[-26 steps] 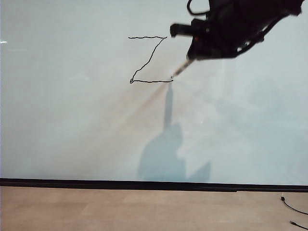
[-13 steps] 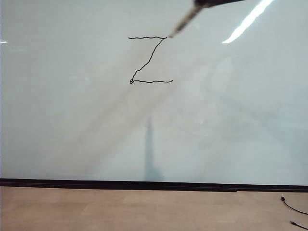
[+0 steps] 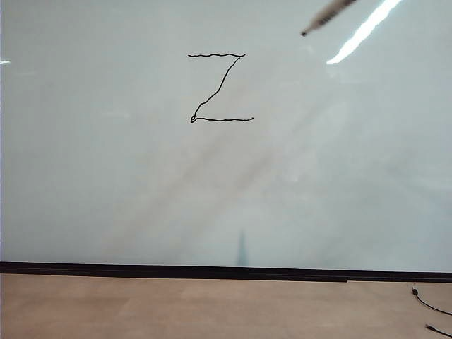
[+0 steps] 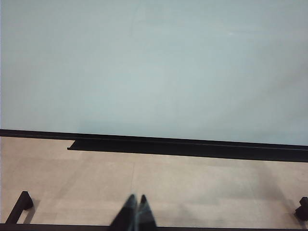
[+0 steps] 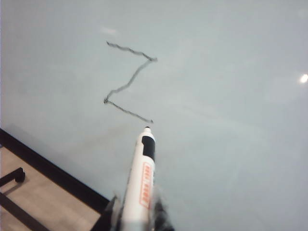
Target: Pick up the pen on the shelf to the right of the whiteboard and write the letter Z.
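The whiteboard (image 3: 106, 183) fills nearly the whole exterior view, glossy and pale, with a thin black strip along its lower edge and the tan floor (image 3: 176, 307) below it. The letter Z (image 3: 220, 87) sits in the upper middle of the frame: a wobbly top bar, a slanted stroke and a lower bar, all in thin black line.

In the upper right of the exterior frame only the front part of the pen (image 3: 325, 17) shows, blurred, slanting down to the left with its dark tip clear of the Z and well to the right of it. The tool that carries it is cut off by the top edge there.

In the right wrist view the right tool (image 5: 137, 219) is pinching the pen (image 5: 142, 183) by the lower barrel, its fingers pressed against the white body on both sides. The pen points at the board, dark tip just short of the end of the Z's lower bar (image 5: 127, 110); whether it touches the surface I cannot tell.

In the left wrist view the left tool (image 4: 134, 216) shows at the bottom middle of the frame, fingertips pressed together and holding nothing, above the floor in front of the whiteboard.
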### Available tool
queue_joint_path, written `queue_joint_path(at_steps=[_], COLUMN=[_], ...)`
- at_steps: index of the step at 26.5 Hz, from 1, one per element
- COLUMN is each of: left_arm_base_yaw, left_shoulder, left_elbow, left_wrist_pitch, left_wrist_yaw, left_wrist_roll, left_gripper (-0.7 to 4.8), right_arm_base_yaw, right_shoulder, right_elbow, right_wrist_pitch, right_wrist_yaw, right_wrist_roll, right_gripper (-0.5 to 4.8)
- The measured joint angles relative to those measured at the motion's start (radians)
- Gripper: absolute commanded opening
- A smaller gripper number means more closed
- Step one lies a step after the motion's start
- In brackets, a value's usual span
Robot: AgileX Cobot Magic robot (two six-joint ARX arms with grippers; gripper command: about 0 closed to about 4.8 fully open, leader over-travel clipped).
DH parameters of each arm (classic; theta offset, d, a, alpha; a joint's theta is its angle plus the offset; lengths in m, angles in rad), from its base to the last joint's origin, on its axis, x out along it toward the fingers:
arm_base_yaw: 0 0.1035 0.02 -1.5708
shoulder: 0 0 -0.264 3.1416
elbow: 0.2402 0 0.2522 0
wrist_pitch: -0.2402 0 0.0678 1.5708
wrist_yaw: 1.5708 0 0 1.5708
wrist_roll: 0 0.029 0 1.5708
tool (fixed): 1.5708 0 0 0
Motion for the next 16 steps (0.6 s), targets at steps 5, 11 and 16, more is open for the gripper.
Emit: queue_joint_path(at_steps=[5, 11, 16], left_arm_base_yaw=[0.0, 0.0, 0.0], left_shoulder=[0.0, 0.0, 0.0], left_elbow=[0.0, 0.0, 0.0], left_wrist_pitch=[0.0, 0.0, 0.0], left_wrist_yaw=[0.0, 0.0, 0.0], left_wrist_roll=[0.0, 0.0, 0.0], left_gripper=[-0.04, -0.04, -0.04], right_arm_base_yaw=[0.0, 0.002, 0.002], right_shoulder=[-0.148, -0.277, -0.392], right_elbow=[-0.088, -0.179, -0.257], right_wrist_pitch=[-0.043, -0.081, -0.082], right_wrist_yaw=[0.006, 0.006, 0.011], right_wrist_roll=[-0.026, -0.029, -0.029], right_gripper=[-0.05, -0.05, -0.05])
